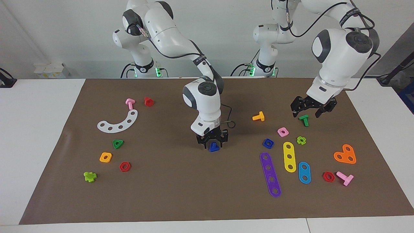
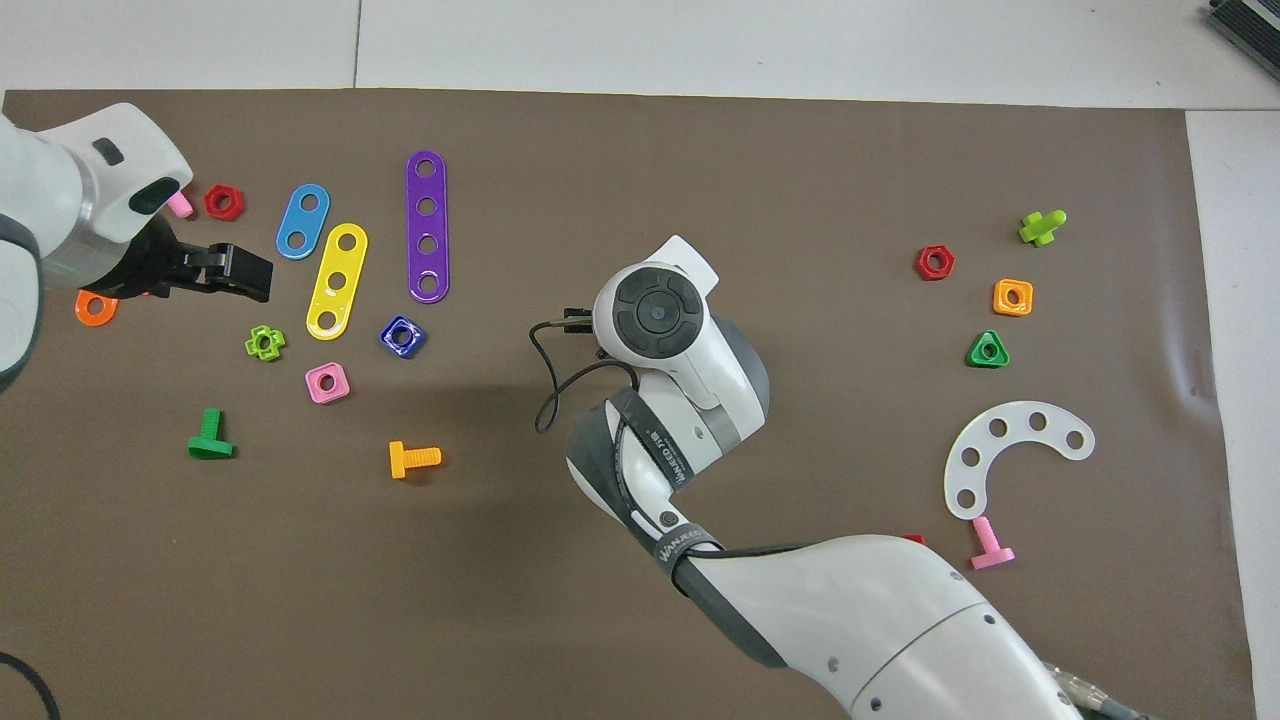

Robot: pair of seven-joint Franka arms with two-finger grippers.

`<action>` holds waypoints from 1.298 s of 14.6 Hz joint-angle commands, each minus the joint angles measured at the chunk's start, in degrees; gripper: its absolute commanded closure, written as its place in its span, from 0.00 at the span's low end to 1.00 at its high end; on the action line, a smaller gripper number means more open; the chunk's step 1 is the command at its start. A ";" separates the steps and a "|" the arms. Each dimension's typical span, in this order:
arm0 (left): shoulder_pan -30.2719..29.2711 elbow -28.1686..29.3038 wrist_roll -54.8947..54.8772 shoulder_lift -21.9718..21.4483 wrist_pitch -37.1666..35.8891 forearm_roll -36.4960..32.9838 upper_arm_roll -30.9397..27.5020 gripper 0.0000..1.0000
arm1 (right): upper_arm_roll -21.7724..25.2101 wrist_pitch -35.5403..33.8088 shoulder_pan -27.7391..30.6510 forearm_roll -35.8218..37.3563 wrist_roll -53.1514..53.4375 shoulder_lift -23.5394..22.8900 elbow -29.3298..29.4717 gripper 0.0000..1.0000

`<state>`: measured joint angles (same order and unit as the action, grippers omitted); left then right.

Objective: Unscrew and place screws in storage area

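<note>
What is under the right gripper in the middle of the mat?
A dark-blue bolt with a triangular head sits between the right gripper fingertips, on the brown mat. Its stem cannot be seen. From overhead, the arm's wrist covers the bolt entirely.

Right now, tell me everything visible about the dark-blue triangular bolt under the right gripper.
The dark-blue bolt looks like glossy toy plastic, with a triangular head facing the camera; its stem is not visible. It sits near the middle of the brown mat, apart from the dark-blue square nut, which lies toward the left arm's end. The right gripper is directly over it with its fingers straddling the head; whether they press it cannot be told. In the overhead view the right arm's wrist hides the bolt entirely.
</note>
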<state>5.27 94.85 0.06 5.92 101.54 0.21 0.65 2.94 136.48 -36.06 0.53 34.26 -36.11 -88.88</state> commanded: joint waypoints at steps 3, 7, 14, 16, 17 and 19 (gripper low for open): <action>-1.14 1.39 1.35 -5.39 -5.99 0.32 0.41 0.02 | -0.39 -1.04 0.37 0.70 -1.38 1.04 -0.85 0.50; -1.05 2.27 1.96 -8.20 -7.50 0.14 0.50 0.01 | -0.39 -0.07 0.55 0.79 -1.39 0.95 -0.68 0.50; -1.31 2.45 1.53 -8.38 -6.71 0.23 0.50 0.00 | -0.39 -0.16 0.46 0.70 -1.47 0.95 -0.76 0.61; -1.31 2.36 1.53 -8.30 -6.71 0.23 0.50 0.00 | -0.39 -0.42 0.46 0.70 -1.47 1.04 -0.85 0.89; -1.31 2.36 1.79 -8.30 -6.97 0.23 0.50 0.00 | -0.39 -0.86 0.55 0.70 -1.47 0.95 -0.68 1.00; -1.31 2.36 1.88 -8.30 -6.71 0.23 0.50 0.00 | -0.31 -1.30 0.81 0.61 -1.39 1.04 -0.24 1.00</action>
<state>4.71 95.73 1.44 -1.11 94.40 0.21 0.71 2.96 136.07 -36.07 0.58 34.01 -35.91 -88.86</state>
